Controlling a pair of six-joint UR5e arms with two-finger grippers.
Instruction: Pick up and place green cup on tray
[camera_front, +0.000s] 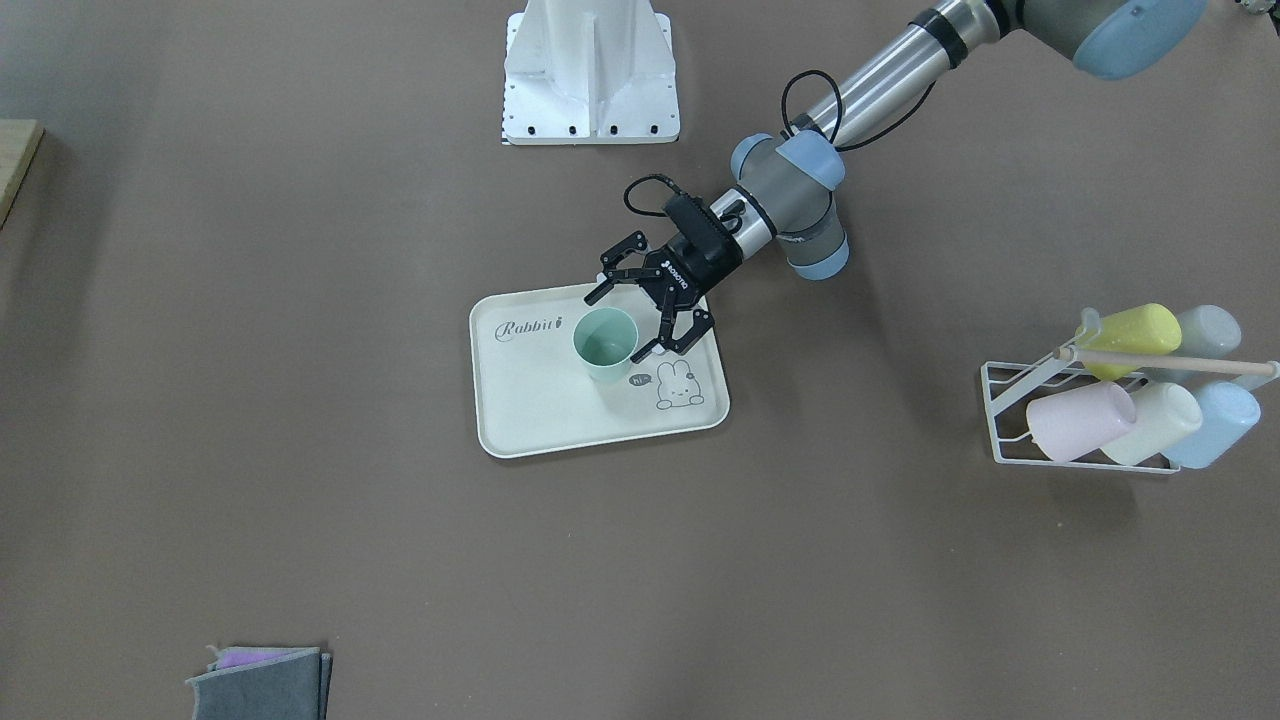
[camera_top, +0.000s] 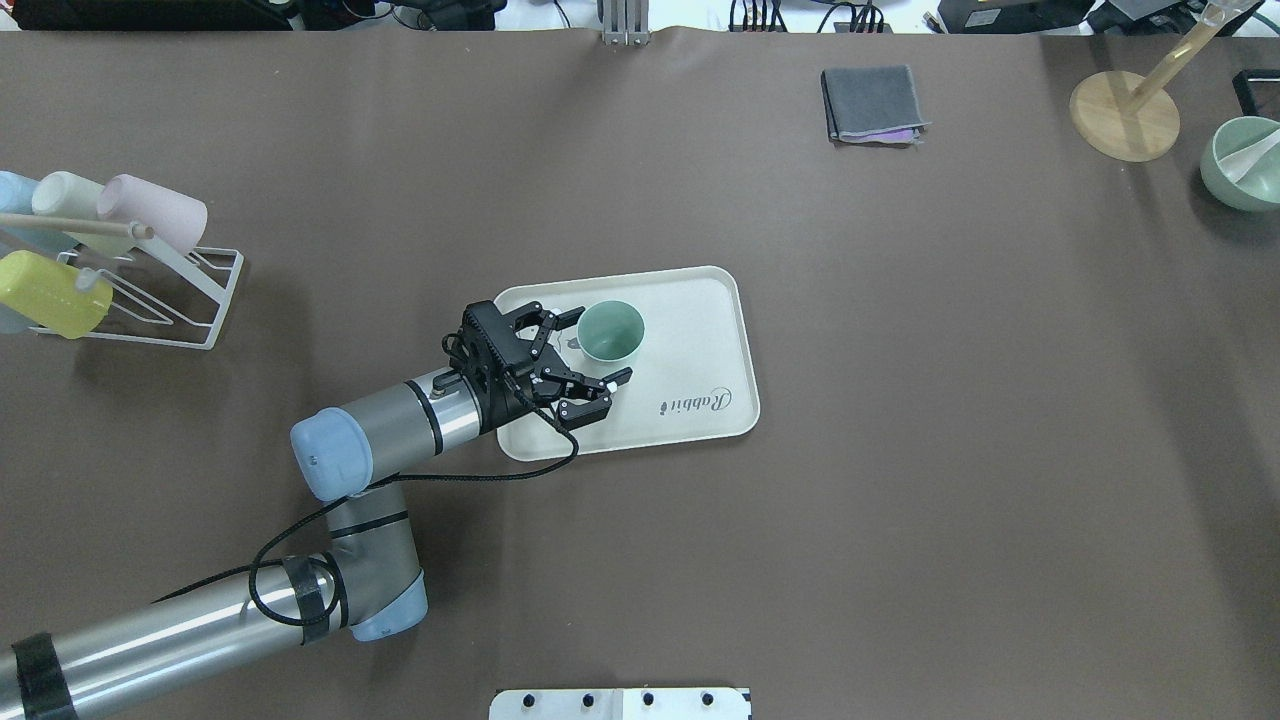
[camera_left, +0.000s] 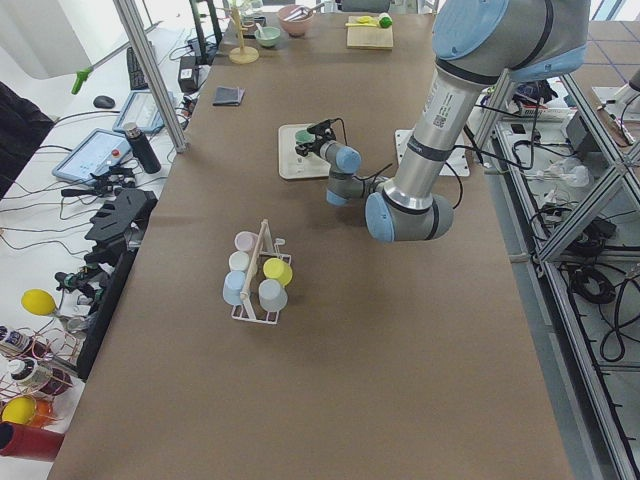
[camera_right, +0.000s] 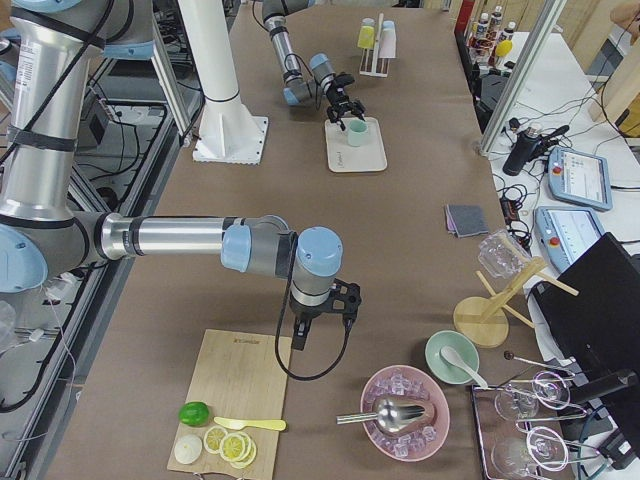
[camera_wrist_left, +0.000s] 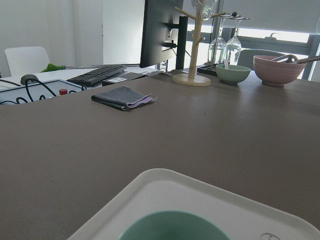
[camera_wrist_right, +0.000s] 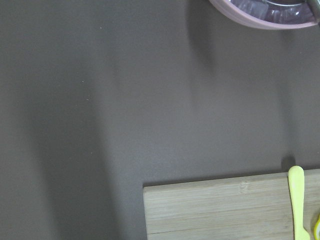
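The green cup (camera_front: 605, 340) stands upright on the cream Rabbit tray (camera_front: 540, 405), next to the bunny drawing. My left gripper (camera_front: 615, 325) is open, low over the tray, with its fingers on either side of the cup's near side and apart from it. In the overhead view the cup (camera_top: 612, 331), the tray (camera_top: 700, 330) and the left gripper (camera_top: 601, 346) show the same. The left wrist view shows the cup's rim (camera_wrist_left: 172, 227) and the tray's edge (camera_wrist_left: 165, 175). My right gripper (camera_right: 320, 315) hangs far off over the table near a cutting board; it is open.
A wire rack with several pastel cups (camera_top: 100, 260) stands to the left of the tray. A folded grey cloth (camera_top: 872, 103), a wooden stand (camera_top: 1125, 115) and a green bowl (camera_top: 1245, 165) lie at the far side. Under the right wrist is a wooden cutting board (camera_wrist_right: 225, 210).
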